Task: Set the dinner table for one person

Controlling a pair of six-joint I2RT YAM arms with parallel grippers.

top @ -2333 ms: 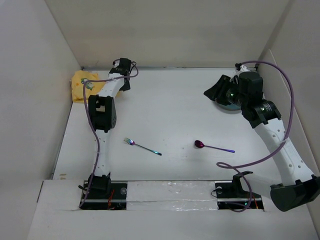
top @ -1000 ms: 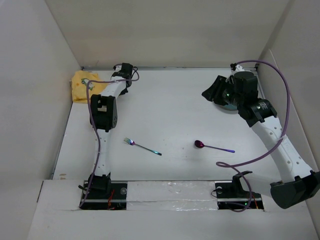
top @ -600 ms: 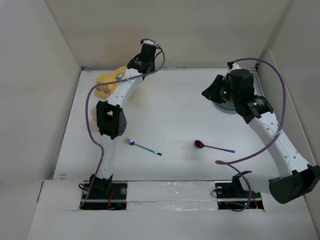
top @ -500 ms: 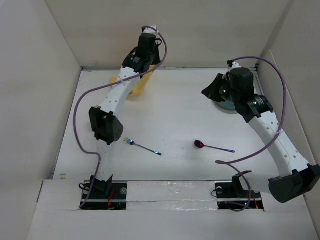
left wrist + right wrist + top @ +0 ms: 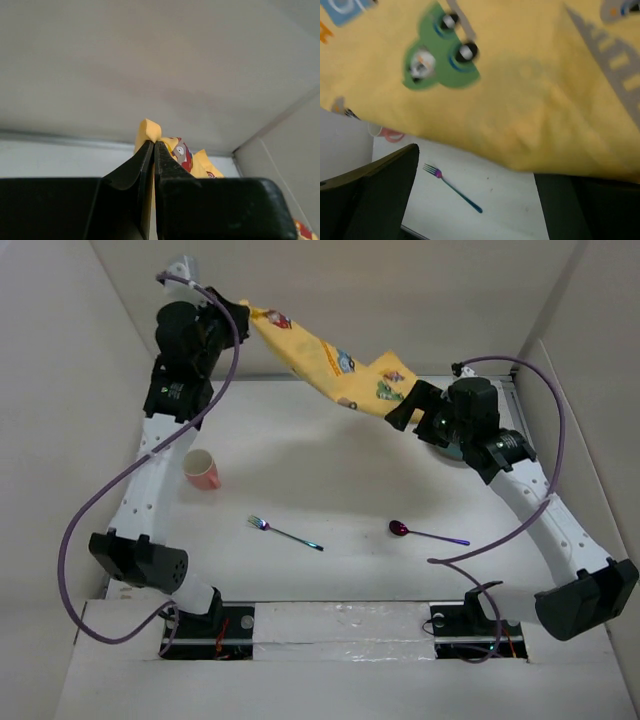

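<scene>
— Above the far half of the dinner table [image 5: 330, 470], what changed since the last entry?

— Log: yellow cloth [image 5: 320, 358] is off its heap in the far-left corner. My left gripper [image 5: 240, 312] carried it up and now sits high by the left wall, jaws clenched on one corner. The wrist view shows a yellow tip poking out between the closed fingers. From there the cloth spans the air down to my right gripper [image 5: 405, 408], whose jaws stand wide apart with fabric draped across them, not pinched.

— Meaning for the task?

— Judgement: the cloth is mid-spread, probably as a placemat, and nothing is laid yet. The table lies bare beneath it. Fork [image 5: 285, 533] and spoon [image 5: 428, 534] rest on its near-middle part, well apart. A pink cup [image 5: 202, 471] stands near the left wall; it did not show before.

— What can't you read?

— Dish [image 5: 452, 451] under the right arm: only a grey-blue sliver shows. Right wrist view is mostly blurred cloth. Whether the cloth's lower end touches the dish, cannot tell. Left wrist view is mostly wall.
</scene>
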